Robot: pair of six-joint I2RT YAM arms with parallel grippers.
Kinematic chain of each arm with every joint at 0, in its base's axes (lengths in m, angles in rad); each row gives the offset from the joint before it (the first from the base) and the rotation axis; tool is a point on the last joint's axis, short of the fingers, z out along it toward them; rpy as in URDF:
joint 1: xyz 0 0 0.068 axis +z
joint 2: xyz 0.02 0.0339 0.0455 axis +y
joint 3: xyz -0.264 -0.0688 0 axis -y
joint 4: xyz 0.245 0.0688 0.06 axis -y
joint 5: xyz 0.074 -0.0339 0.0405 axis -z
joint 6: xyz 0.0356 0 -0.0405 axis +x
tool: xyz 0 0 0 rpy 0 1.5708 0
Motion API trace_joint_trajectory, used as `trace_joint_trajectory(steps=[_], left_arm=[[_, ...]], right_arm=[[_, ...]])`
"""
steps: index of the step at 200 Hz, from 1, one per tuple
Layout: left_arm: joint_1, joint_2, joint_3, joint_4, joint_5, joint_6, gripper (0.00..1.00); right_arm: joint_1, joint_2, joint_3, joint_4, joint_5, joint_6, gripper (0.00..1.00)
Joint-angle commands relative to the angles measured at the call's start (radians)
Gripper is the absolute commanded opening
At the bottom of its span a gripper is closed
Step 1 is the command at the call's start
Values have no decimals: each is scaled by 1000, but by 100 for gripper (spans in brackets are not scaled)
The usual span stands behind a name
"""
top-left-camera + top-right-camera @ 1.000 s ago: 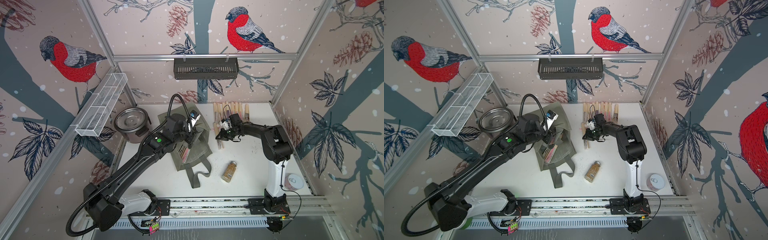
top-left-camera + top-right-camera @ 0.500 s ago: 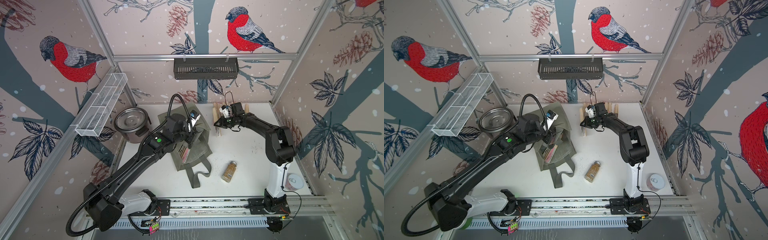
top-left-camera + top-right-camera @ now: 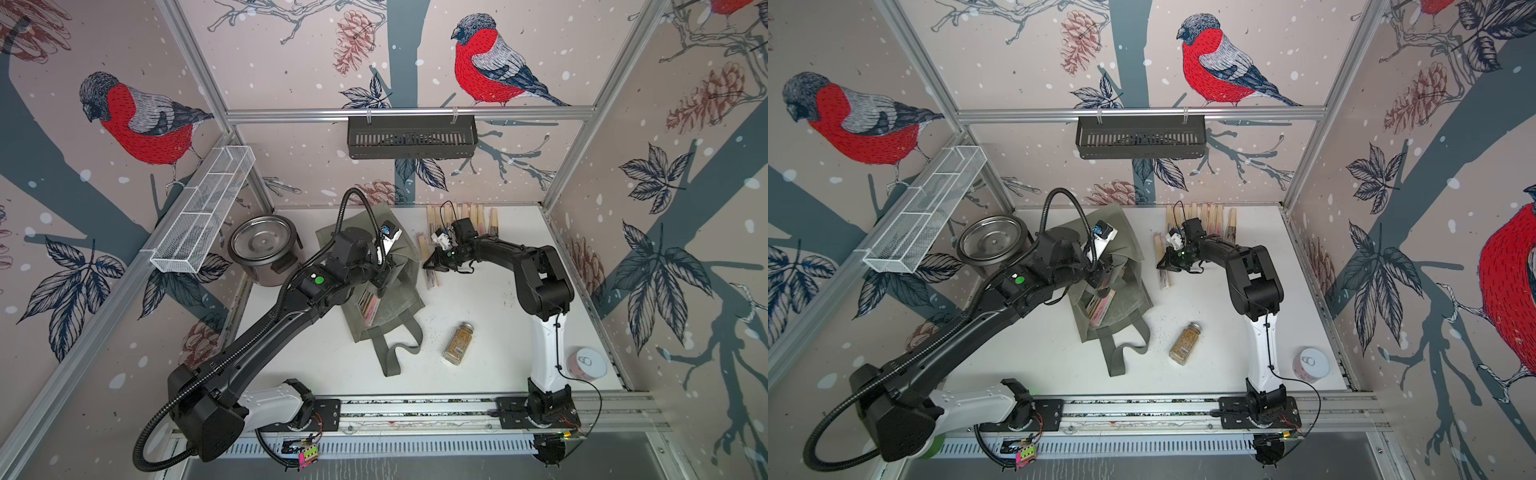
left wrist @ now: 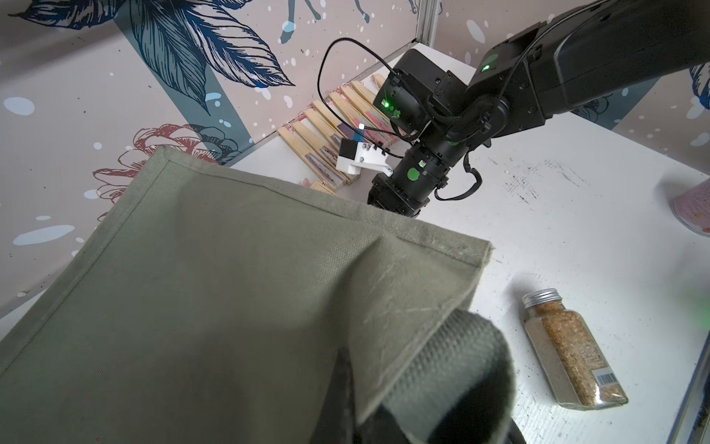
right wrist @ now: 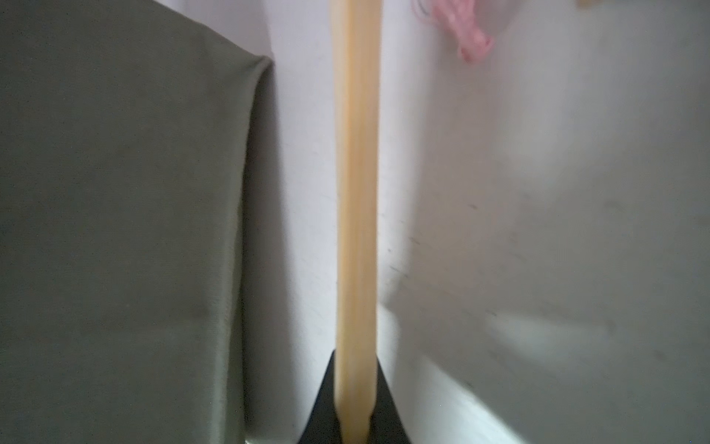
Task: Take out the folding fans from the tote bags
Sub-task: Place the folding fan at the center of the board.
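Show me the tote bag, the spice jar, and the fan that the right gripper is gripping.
tote bag (image 3: 397, 305), in a top view, on its olive side panel.
spice jar (image 3: 457, 345), in a top view, on its glass body.
fan (image 5: 355, 192), in the right wrist view, on the middle of its bamboo stick.

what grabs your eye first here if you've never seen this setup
The olive tote bag in the middle of the table, pinched by the shut left gripper, with fans showing in its mouth. Just to its right, the right gripper is shut on one fan. A row of fans lies along the table's back edge.
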Motion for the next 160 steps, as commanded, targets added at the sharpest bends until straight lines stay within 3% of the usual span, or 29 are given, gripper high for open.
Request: trace_joint_trajectory(steps=[1, 111, 138, 160], left_arm=[[1, -1, 4, 30, -1, 10, 0], [1, 5, 5, 28, 2, 10, 0], [1, 6, 5, 28, 2, 10, 0], [2, 5, 5, 27, 2, 10, 0]], right_arm=[[-12, -27, -41, 43, 8, 2, 10], [-33, -53, -120, 32, 66, 2, 17], [-27, -70, -133, 26, 102, 8, 26], [-19, -98, -139, 3, 203, 10, 36]])
